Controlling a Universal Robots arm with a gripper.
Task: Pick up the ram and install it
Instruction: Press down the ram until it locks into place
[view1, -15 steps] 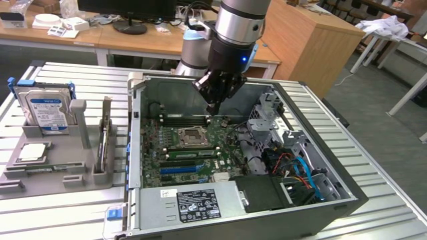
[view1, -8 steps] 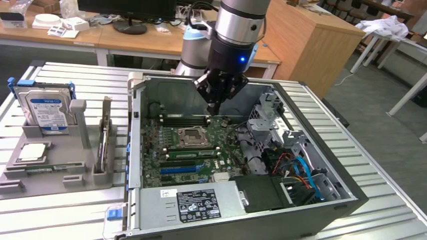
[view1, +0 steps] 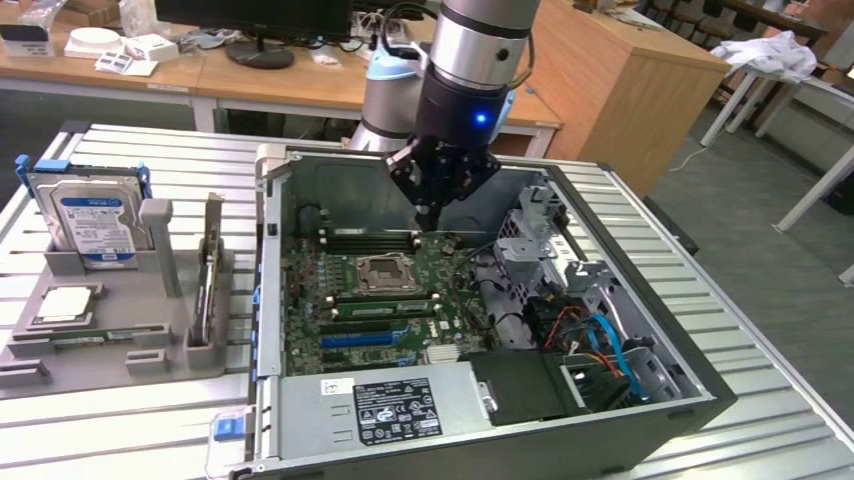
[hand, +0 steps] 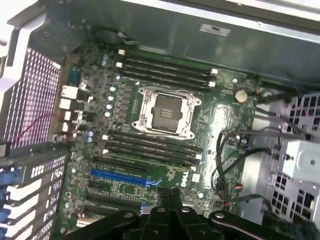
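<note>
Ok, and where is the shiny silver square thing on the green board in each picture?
Exterior view: the silver square socket sits mid-board inside the open computer case, between two groups of long black slots.
Wrist view: the same socket sits near the picture's middle, again between the two groups of black slots.
Shared landmark: the blue slot, just past one group of black slots from the socket.

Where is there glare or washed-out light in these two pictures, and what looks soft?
Exterior view: even room light, and a blue indicator light glows on the arm. Wrist view: the case's perforated wall is blown out pinkish white, the motherboard looks hazy, and the gripper is dark.
</note>
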